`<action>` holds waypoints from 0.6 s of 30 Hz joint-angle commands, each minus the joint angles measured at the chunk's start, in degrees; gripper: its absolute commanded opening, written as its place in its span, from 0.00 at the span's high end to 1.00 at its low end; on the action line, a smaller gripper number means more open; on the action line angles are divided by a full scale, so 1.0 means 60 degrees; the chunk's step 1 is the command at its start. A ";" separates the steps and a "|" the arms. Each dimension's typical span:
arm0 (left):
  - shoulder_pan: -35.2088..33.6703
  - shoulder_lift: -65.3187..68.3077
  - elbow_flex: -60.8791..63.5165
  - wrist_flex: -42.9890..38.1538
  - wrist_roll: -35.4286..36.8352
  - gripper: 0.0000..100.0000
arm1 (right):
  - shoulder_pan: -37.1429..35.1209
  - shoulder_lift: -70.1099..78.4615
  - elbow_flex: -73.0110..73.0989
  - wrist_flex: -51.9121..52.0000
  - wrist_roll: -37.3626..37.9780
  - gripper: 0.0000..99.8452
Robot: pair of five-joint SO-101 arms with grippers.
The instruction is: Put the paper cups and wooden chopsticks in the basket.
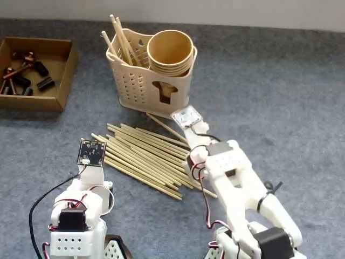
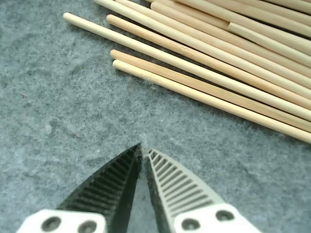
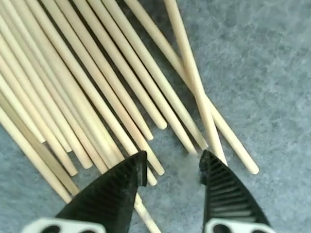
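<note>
A cream basket point(image 1: 137, 86) stands at the back of the grey mat. It holds a stack of paper cups point(image 1: 170, 51) and a few wooden chopsticks point(image 1: 121, 40). Many more chopsticks point(image 1: 145, 156) lie in a loose pile in front of it. My left gripper point(image 2: 143, 149) is shut on nothing and hovers over bare mat just short of the nearest chopsticks point(image 2: 204, 82). My right gripper point(image 3: 172, 164) is open above the ends of several chopsticks point(image 3: 121, 92), two crossed sticks point(image 3: 194, 92) lying near one finger.
A brown cardboard box point(image 1: 63, 81) with dark small parts sits at the far left. The left arm point(image 1: 81, 210) and right arm point(image 1: 232, 172) flank the pile. Open mat stretches to the right of the basket.
</note>
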 commanded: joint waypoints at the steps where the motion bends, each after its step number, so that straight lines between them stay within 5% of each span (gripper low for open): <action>1: 0.0051 -0.0037 0.0183 0.0073 -0.0029 0.99 | -0.0022 0.0154 -0.0300 -0.0330 0.0147 0.82; 18: 0.0051 -0.0037 0.0183 0.0073 -0.0029 0.99 | -0.0081 0.0286 0.0095 -0.0549 0.0835 0.82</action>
